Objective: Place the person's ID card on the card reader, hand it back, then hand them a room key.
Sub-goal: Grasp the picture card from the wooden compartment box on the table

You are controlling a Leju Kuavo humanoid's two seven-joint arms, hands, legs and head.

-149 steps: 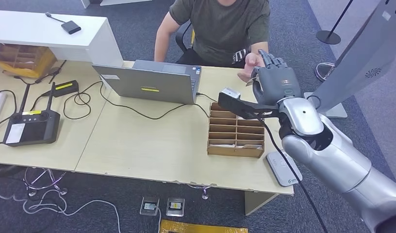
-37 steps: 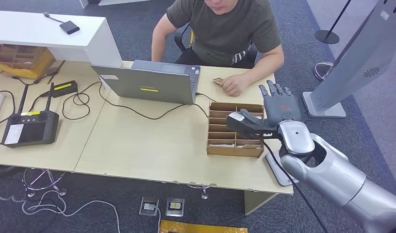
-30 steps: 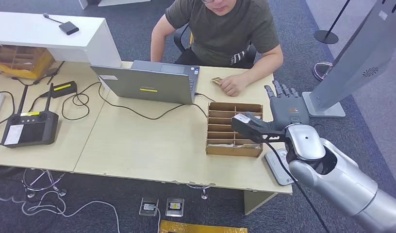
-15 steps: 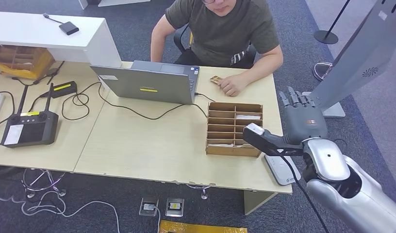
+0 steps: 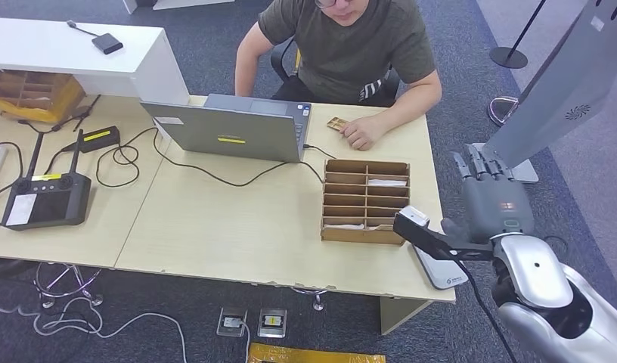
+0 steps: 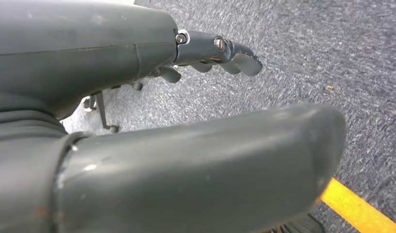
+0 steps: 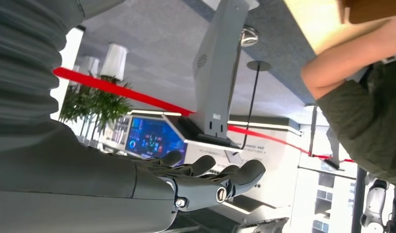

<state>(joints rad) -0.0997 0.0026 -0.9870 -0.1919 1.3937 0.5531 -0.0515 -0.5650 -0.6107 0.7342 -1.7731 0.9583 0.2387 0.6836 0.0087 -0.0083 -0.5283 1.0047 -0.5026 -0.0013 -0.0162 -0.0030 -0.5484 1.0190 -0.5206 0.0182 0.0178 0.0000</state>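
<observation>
A pale wooden desk [image 5: 237, 227] stands on dark grey-blue carpet [image 5: 457, 45], with a seam running front to back through its left half. At the far left corner a white raised counter [image 5: 71, 53] sits against it. Behind the far edge is a dark chair [image 5: 284, 59]. Off the right edge stands a large grey kiosk [image 5: 562, 91] on a flat base, and beyond it a black post [image 5: 526, 34] on a round foot. Under the near edge, two floor sockets [image 5: 252, 322] and loose white cables [image 5: 79, 321] lie on the carpet, beside a yellow strip [image 5: 313, 355]. The right wrist view shows potted plants [image 7: 91, 104], a red barrier tape [image 7: 123, 90] and a lit screen [image 7: 150, 138].
</observation>
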